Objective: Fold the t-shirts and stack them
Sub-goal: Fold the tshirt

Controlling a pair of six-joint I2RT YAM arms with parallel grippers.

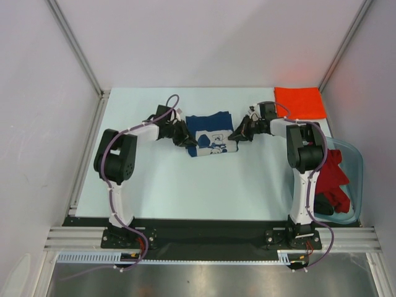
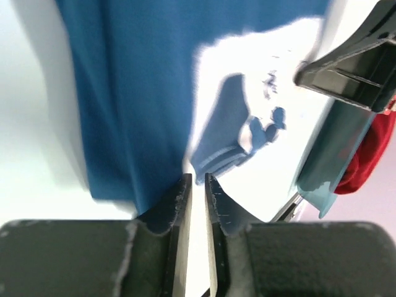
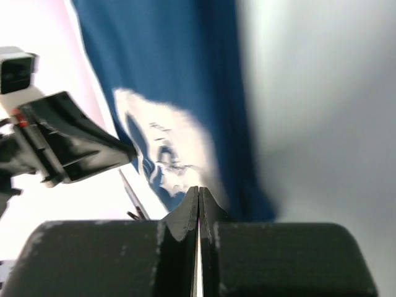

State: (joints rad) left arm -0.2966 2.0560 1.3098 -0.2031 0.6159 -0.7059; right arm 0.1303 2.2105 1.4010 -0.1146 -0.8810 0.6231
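T-shirts not yet folded, a red t-shirt (image 1: 334, 173) and a dark t-shirt (image 1: 325, 204), lay heaped in a clear tub (image 1: 357, 162). The tub sat to the outer side of the right pincer (image 1: 238, 133) and nearer the arm bases, likely a waiting pile.

Farther out on the pale bench (image 1: 161, 185), the navy t-shirt (image 1: 209, 124) lay directly between the two pincers, its edges touching both. The left pincer (image 1: 185, 141) was at the shirt's left edge, its jaws narrowed to a thin slit. From its wrist view no cloth showed between them. The right pincer was at the opposite edge with jaws pressed fully together at the hem, apparently empty. Neither pincer held the shirt, which lay on the bench.

The shirt was a partly folded, nearly square bundle, so its long axis was hard to name. The span from pincer to pincer looked slightly longer. Its white graphic faced up on the near half, and plain navy filled the far half.

Beyond and outward of the right pincer, an orange t-shirt (image 1: 300, 102) lay flat and folded in the far corner. It was likely the base of the stack.
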